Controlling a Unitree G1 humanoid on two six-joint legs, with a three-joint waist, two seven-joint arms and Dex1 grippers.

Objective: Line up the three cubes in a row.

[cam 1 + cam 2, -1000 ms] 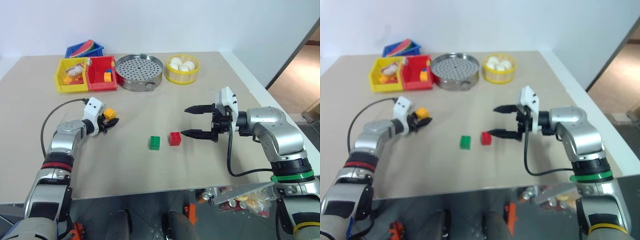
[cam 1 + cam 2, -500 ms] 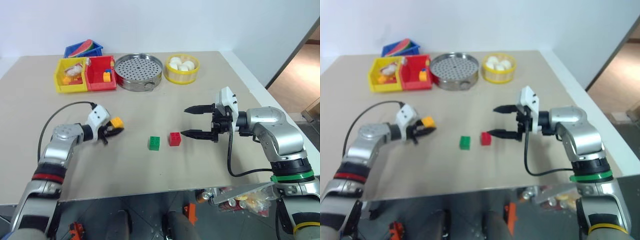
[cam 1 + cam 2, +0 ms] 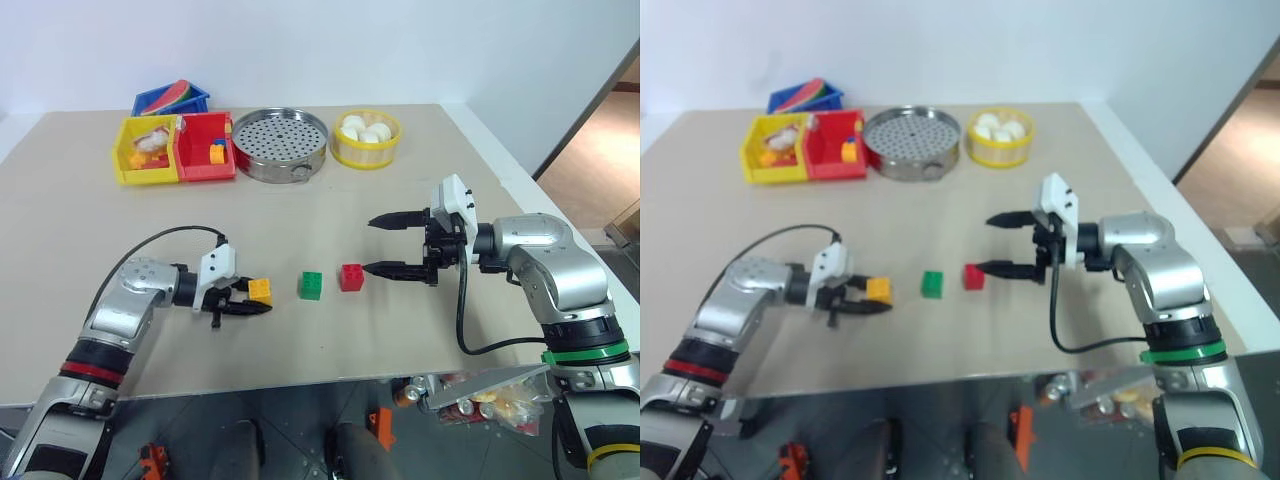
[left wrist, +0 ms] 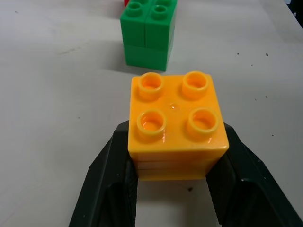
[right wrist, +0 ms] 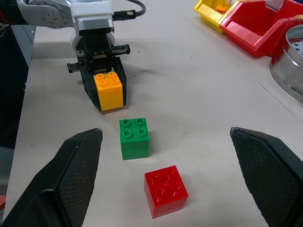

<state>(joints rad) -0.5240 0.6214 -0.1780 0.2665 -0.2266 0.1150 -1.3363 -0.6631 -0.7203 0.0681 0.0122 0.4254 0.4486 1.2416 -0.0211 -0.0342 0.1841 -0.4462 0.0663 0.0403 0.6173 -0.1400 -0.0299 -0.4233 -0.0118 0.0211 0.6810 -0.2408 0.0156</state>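
1. Left gripper point(image 3: 250, 300) is clamped on the yellow-orange studded plastic cube point(image 3: 260, 291), just left of the green studded plastic cube point(image 3: 310, 285).
2. Red studded plastic cube point(image 3: 350, 277) sits beside green on the beige table point(image 3: 300, 210).
3. Right gripper point(image 3: 385, 245), fingers wide apart, hovers near red.

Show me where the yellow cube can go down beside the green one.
Bare table lies between the yellow cube, held in the left tool, and the green cube. The red cube sits on green's far side, with the open right tool just beyond. The back edge is crowded with bins and a steamer.
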